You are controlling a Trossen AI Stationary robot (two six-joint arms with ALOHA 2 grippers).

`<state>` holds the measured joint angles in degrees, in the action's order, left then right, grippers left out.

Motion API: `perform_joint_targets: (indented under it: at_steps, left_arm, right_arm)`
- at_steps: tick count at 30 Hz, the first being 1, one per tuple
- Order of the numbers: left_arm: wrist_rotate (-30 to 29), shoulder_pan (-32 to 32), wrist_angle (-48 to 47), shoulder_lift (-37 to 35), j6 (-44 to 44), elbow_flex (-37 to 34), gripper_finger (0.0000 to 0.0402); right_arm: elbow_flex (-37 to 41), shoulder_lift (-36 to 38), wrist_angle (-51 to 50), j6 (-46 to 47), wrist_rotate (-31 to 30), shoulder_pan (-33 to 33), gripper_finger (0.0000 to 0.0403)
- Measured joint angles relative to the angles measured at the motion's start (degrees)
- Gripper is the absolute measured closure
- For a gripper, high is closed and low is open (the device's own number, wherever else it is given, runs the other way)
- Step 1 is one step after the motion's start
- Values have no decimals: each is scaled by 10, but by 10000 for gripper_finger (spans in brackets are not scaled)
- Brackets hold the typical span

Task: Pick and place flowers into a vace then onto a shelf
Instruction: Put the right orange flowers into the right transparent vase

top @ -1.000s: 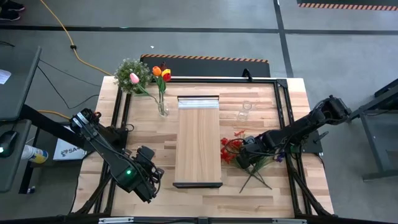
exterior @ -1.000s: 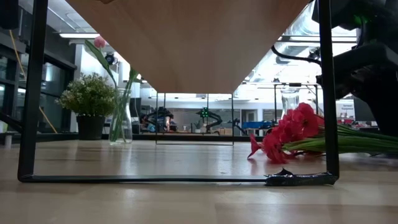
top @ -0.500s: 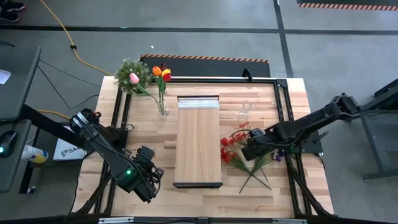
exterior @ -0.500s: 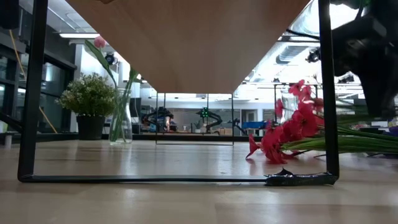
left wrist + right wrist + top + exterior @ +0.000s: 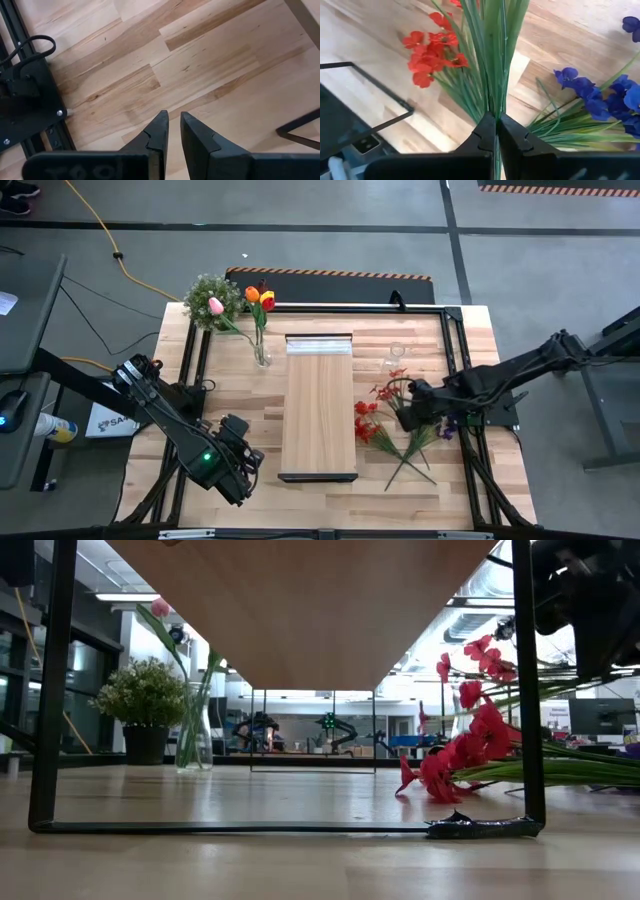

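A red small-blossom spray [image 5: 388, 392] is raised above the table, my right gripper [image 5: 408, 416] shut on its green stems; its blossoms [image 5: 482, 652] hang in the air in the low view. A second red spray [image 5: 365, 427] and a purple one [image 5: 600, 95] lie flat on the tabletop. Pink, orange and red tulips [image 5: 255, 298] stand in a glass vase [image 5: 262, 356]. An empty glass vase [image 5: 393, 358] stands beside the shelf [image 5: 318, 405]. My left gripper [image 5: 174, 119] hovers over bare wood at the near left, slightly open. My right gripper pinches the bundled green stems [image 5: 493, 98] of the red spray between its two fingers, below the leaves and blossoms. The fingers slant down from the table's right side. The blossom end [image 5: 433, 49] is held up off the table; the stems' cut end is hidden behind the fingers.
A bushy potted plant [image 5: 207, 298] stands at the far left corner. A black frame [image 5: 455, 360] runs round the tabletop, and one black leg [image 5: 527, 690] of the shelf stands just in front of the flowers. Bare wood [image 5: 250, 410] lies left of the shelf.
My right gripper has risen and drawn back toward the table's right and far side, staying shut on the stems. The red spray's blossom end has lifted off the table and swung toward the far edge. The other red spray and the purple one have stayed lying there.
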<state>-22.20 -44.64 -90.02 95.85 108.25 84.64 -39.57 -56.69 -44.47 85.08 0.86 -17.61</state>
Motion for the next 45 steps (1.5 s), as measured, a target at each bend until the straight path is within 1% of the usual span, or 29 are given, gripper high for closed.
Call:
perform_joint_targets:
  at_steps: [9, 12, 19, 23, 26, 32, 36, 40, 45]
  left_arm:
    - [0, 0, 0, 0, -6, 0, 316]
    - [0, 0, 0, 0, -14, 0, 316]
    - [0, 0, 0, 0, -15, 0, 316]
    - [0, 0, 0, 0, -21, 0, 316]
    - [0, 0, 0, 0, -27, 0, 316]
    - [0, 0, 0, 0, -30, 0, 316]
    - [0, 0, 0, 0, -30, 0, 316]
    - [0, 0, 0, 0, -30, 0, 316]
    - [0, 0, 0, 0, -30, 0, 316]
  right_arm:
    - [0, 33, 1, 0, 37, 0, 401]
    - [0, 46, 4, 0, 40, -1, 402]
    - [0, 90, 45, -1, 39, 0, 402]
    - [0, 118, 68, -1, 23, 0, 402]
    - [0, 138, 85, -2, 1, 0, 402]
    - [0, 178, 136, -20, -61, 0, 402]
    - [0, 204, 171, -46, -102, 0, 403]
    - [0, 230, 204, -85, -158, 0, 403]
    - [0, 267, 239, -163, -248, 0, 403]
